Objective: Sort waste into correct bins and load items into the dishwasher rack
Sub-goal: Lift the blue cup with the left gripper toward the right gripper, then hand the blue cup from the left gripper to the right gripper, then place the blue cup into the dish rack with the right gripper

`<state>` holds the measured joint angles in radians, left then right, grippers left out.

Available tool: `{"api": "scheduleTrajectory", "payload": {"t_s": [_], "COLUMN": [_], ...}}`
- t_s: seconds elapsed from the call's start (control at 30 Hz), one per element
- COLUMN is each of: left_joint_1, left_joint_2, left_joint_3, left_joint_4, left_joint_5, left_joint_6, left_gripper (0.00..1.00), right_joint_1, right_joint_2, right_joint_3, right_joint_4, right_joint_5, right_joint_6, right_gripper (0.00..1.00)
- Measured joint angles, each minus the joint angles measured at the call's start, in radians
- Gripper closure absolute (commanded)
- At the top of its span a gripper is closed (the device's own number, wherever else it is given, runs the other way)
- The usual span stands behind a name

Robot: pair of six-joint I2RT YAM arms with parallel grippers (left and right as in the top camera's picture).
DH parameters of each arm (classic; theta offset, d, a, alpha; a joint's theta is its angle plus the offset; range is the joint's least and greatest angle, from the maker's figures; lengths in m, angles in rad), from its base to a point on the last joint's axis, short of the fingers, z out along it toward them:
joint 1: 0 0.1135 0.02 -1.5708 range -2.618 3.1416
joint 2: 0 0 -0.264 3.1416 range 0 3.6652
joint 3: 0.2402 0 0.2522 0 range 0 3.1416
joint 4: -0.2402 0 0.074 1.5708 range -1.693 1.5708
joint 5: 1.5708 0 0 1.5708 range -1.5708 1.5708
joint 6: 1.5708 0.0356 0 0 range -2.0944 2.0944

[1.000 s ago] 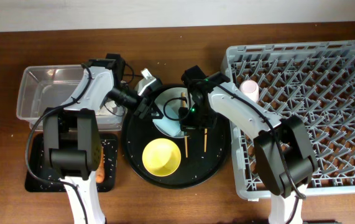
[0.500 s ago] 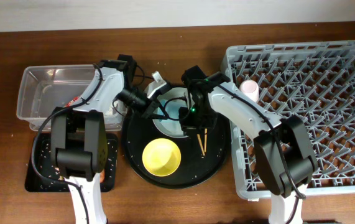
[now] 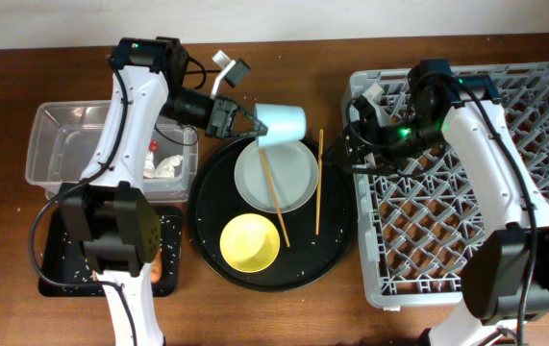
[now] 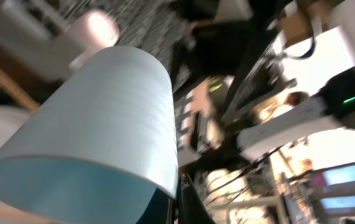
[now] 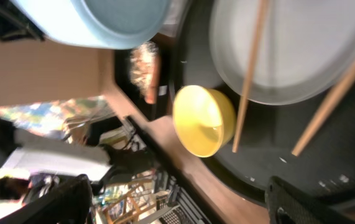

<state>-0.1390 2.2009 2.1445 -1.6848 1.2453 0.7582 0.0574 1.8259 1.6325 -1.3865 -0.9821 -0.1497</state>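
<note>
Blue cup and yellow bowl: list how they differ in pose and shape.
The blue cup is tipped on its side, pinched at the rim by the left gripper; the yellow bowl sits upright and untouched on the round tray. The cup is tall and narrow, the bowl wide and shallow. Both are plain, single-coloured vessels.

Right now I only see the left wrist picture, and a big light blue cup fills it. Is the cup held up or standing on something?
Observer: Held up. The left gripper grips the light blue cup at its rim, tipped sideways above the far edge of the round black tray.
Operator: What lies under it?
Observer: A pale grey plate with one chopstick across it. A second chopstick lies alongside.
Operator: And the other arm?
Observer: The right gripper is at the dishwasher rack edge nearest the tray, empty, with its fingers apart.
</note>
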Motion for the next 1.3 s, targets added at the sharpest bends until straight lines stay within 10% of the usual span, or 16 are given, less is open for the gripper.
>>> {"api": "scheduleTrajectory", "payload": {"t_s": [0.77, 0.97, 1.07, 1.1, 1.3], "left_joint_1": [-0.141, -0.137, -0.138, -0.14, -0.147], "left_joint_2": [0.0, 0.0, 0.0, 0.0, 0.0], "left_joint_3": [0.001, 0.001, 0.001, 0.001, 0.002], "left_joint_4": [-0.002, 0.0, 0.0, -0.002, 0.014], "left_joint_5": [0.143, 0.149, 0.135, 0.126, 0.114], "left_joint_6": [-0.048, -0.047, -0.053, -0.051, -0.052], "left_gripper": [1.0, 0.99, 0.72, 0.47, 0.34], "right_joint_1": [-0.028, -0.04, -0.04, -0.038, -0.037], "right_joint_2": [0.0, 0.0, 0.0, 0.0, 0.0], "right_joint_3": [0.0, 0.0, 0.0, 0.0, 0.0], "right_joint_4": [0.263, 0.266, 0.262, 0.263, 0.243], "right_joint_5": [-0.247, -0.284, -0.274, -0.263, -0.171], "right_joint_6": [-0.139, -0.145, -0.143, -0.142, -0.142], "right_gripper": [0.17, 0.43, 0.47, 0.48, 0.48]}}
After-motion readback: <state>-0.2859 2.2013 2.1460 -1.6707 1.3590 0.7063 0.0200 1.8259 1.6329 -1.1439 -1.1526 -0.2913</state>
